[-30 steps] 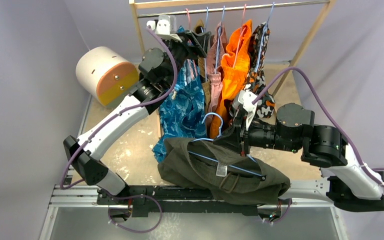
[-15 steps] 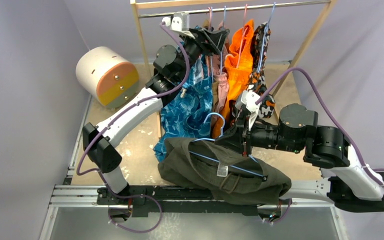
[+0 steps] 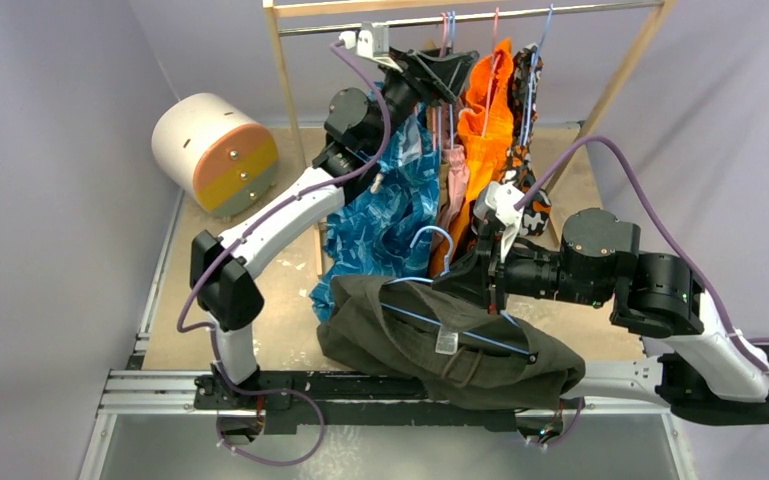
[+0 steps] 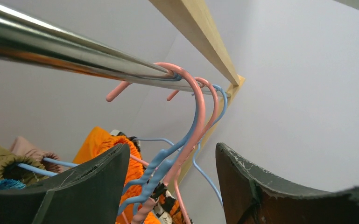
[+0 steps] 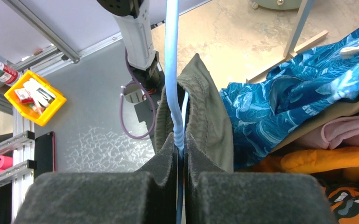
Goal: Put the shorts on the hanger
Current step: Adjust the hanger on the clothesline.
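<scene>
Your entry 1: olive-green shorts [image 3: 380, 340] draped over the light-blue hanger [image 5: 172, 70], low near the table's [image 3: 260, 300] front edge, bar running left-right, neck pinched in the right gripper [image 5: 180, 142]; the rail [image 4: 74, 53] lies up and beyond, left gripper [image 4: 170, 154] spread there.

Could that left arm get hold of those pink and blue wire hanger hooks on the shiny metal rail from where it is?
Probably yes. The left gripper stands open just below the pink and blue wire hanger hooks on the shiny metal rail, and nothing seems to block the way between them.
</scene>
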You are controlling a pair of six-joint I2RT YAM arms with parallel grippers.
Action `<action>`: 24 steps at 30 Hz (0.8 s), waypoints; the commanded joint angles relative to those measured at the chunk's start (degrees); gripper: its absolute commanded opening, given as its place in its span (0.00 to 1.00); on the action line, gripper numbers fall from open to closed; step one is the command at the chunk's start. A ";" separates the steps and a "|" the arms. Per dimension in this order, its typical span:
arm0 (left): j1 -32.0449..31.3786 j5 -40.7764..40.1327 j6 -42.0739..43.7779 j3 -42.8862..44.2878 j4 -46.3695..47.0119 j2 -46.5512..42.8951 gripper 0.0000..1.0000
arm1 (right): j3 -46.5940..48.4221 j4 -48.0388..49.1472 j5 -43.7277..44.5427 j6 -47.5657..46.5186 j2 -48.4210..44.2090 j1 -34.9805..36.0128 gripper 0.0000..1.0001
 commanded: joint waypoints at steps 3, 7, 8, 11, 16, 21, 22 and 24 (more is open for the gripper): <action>-1.32 4.91 -6.82 6.56 4.33 5.96 0.66 | 0.83 4.16 -0.49 0.57 -1.90 0.07 0.00; -1.79 6.06 -8.89 7.71 5.54 7.51 0.65 | 1.14 4.37 -0.73 0.62 -1.68 0.07 0.00; -1.80 6.18 -8.89 7.01 5.54 7.06 0.64 | 1.47 4.26 -0.64 0.61 -1.52 0.08 0.00; -1.79 4.13 -5.49 0.50 5.71 1.84 0.67 | 1.90 4.13 -0.66 0.59 -1.38 0.09 0.00; -1.27 -1.20 2.64 -9.00 3.59 -8.95 0.80 | 2.33 3.88 -1.19 0.25 -1.08 0.06 0.00; -1.14 -3.58 5.57 -12.30 0.05 -16.51 0.82 | 3.59 3.99 -2.66 -0.61 0.25 0.07 0.00; -1.11 -3.18 5.58 -12.33 -0.76 -17.45 0.82 | 3.92 3.97 -2.80 -0.81 0.53 0.07 0.00; -1.10 -1.79 5.42 -12.81 -2.60 -19.79 0.82 | 4.49 4.32 -2.89 -1.02 1.27 0.12 0.00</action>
